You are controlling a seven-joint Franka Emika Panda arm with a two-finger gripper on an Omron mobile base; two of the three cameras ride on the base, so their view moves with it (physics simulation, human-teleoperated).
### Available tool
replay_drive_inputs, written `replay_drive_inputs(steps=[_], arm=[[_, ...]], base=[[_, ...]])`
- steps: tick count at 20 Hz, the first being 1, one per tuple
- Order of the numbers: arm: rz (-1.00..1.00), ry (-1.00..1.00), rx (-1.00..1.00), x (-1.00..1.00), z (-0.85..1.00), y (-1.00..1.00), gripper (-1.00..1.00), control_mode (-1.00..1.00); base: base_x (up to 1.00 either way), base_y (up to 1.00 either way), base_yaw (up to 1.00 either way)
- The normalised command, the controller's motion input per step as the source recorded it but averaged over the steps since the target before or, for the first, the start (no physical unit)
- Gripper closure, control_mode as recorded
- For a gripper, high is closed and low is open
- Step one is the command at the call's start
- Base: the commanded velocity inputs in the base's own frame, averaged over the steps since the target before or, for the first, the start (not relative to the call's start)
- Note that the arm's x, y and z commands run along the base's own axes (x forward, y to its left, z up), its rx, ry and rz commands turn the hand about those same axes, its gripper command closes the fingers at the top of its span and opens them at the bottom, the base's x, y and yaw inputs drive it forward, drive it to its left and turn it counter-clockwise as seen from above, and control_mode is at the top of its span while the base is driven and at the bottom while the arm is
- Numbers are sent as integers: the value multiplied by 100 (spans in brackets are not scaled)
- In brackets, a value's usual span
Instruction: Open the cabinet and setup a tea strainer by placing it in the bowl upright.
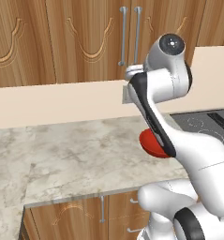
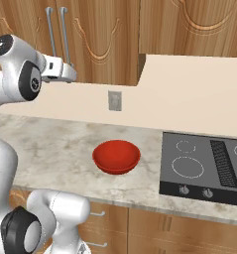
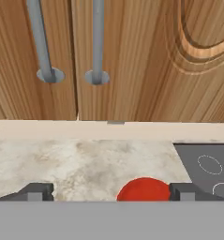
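Cabinet [image 1: 90, 42] doors both shut, meeting at a centre seam; two long silver bar handles [image 3: 97, 42] hang side by side either side of that seam, so one door must be pulled before anything inside can be reached. Tea strainer presumably behind the doors, unseen.

Red bowl [image 2: 116, 156] sits upright on the marble counter [image 2: 55, 144], well apart from the wall, left of the black cooktop [image 2: 204, 168]; open mouth up, ready to receive.

Gripper [image 3: 111, 192] raised to the level of the handles' lower ends, pointing at the doors, not touching them. Finger tips [image 3: 36, 192] spread wide, nothing between them. Arm folded: elbow high, forearm reaching forward over the counter, wrist level.

Judgement: approach to a handle, opening not begun.
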Motion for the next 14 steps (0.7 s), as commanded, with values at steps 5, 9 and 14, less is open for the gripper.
replay_drive_inputs(steps=[5, 9, 14], arm=[[-1, -14, 10, 6, 96, 0, -100, -100], [5, -3, 10, 10, 33, 0, -100, -100], [5, 1, 0, 45, 0, 0, -100, -100]], base=[[0, 0, 0], [0, 0, 0], [0, 0, 0]])
